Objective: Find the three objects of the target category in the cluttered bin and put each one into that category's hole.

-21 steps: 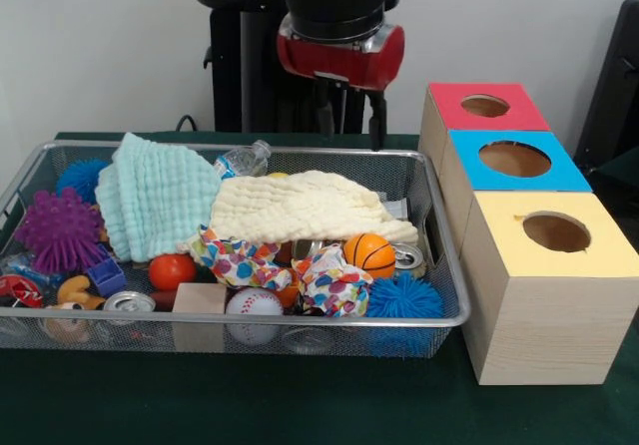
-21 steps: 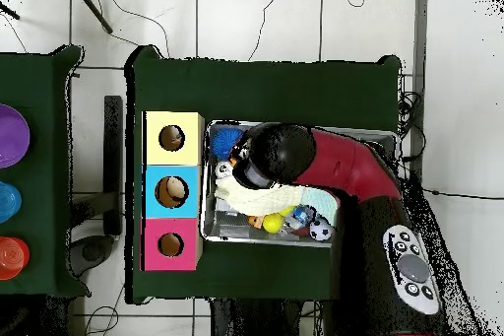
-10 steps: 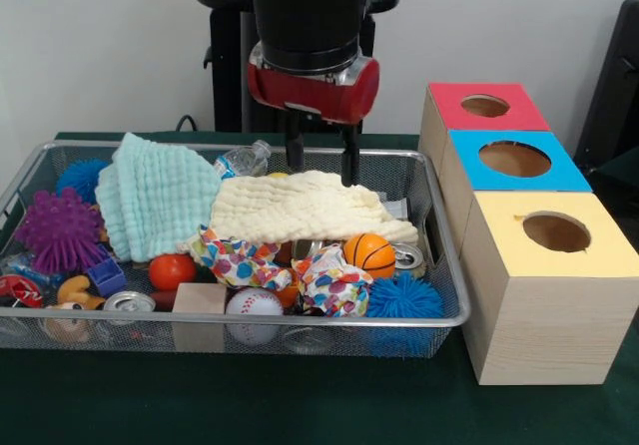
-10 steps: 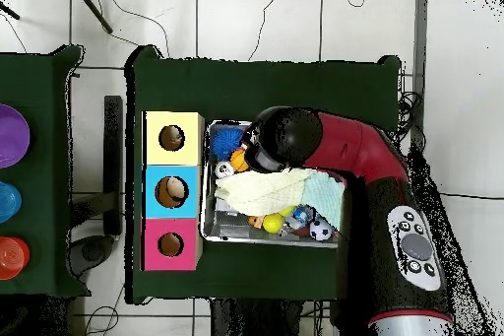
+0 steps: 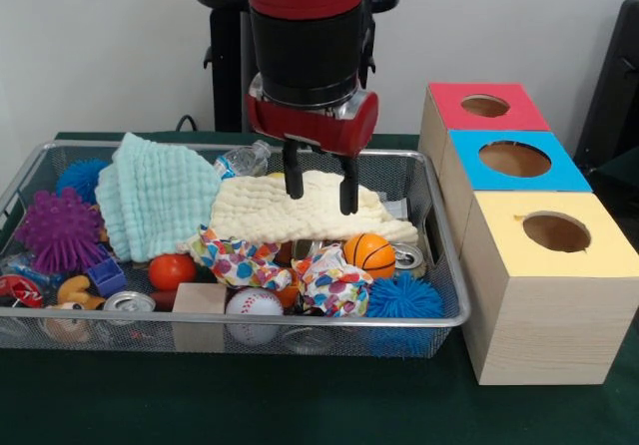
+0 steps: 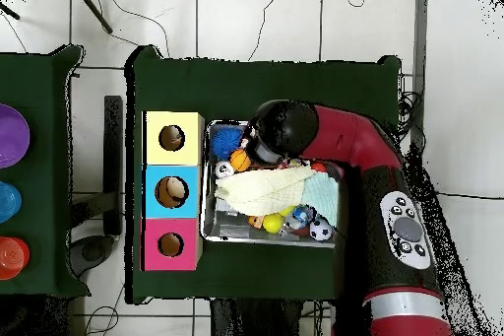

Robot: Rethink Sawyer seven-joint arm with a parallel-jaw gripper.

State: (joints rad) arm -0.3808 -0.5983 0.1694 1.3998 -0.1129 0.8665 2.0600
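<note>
Front view shows you the orange basketball (image 5: 369, 253) in the wire bin (image 5: 444, 265), beside the baseball (image 5: 254, 303). Over the polka-dot cloth you see the gripper (image 5: 319, 188), its fingers (image 5: 293, 173) spread apart and empty. Three coloured boxes (image 5: 514, 166) stand beside the bin on your green bench (image 5: 300, 405)

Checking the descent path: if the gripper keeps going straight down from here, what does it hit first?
Most likely the polka-dot cloth. The open gripper points down over it, tips in front of the pale yellow cloth in the front view. Depth is unclear, so contact can't be confirmed.
</note>
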